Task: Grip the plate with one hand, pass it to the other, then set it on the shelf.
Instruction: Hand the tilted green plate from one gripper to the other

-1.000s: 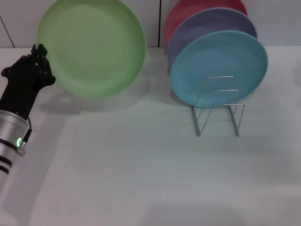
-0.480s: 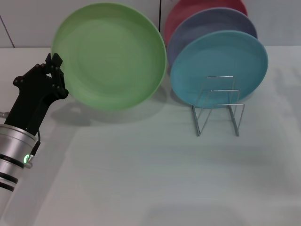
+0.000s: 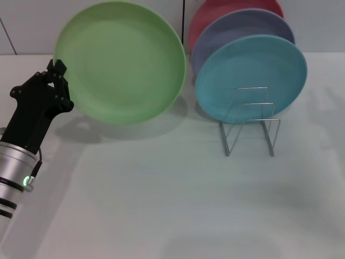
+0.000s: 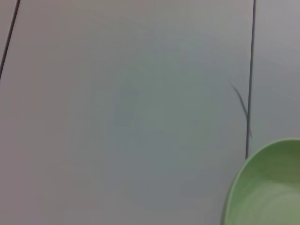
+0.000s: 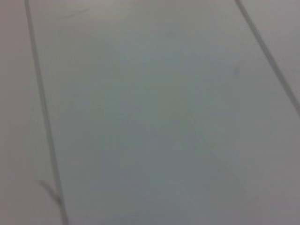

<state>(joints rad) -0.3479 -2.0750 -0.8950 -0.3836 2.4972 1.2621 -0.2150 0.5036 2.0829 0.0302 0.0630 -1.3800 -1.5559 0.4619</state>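
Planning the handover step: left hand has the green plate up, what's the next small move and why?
Probably carry the green plate toward mid-table and wait. The left hand pinches its rim, plate lifted beside the rack; the right hand isn't in the head view, so the handover can't start yet.

A light blue plate [image 3: 251, 79] stands on its edge at the front of a row. Just behind it stands a lavender plate [image 3: 237, 27], and behind that one a red plate [image 3: 215, 12] peeks out at the top. The three plates overlap, so only the blue one shows its whole face. They all stand on a white table [image 3: 178, 199]. Behind the table is a pale wall [image 3: 21, 21] with thin dark lines running down it.
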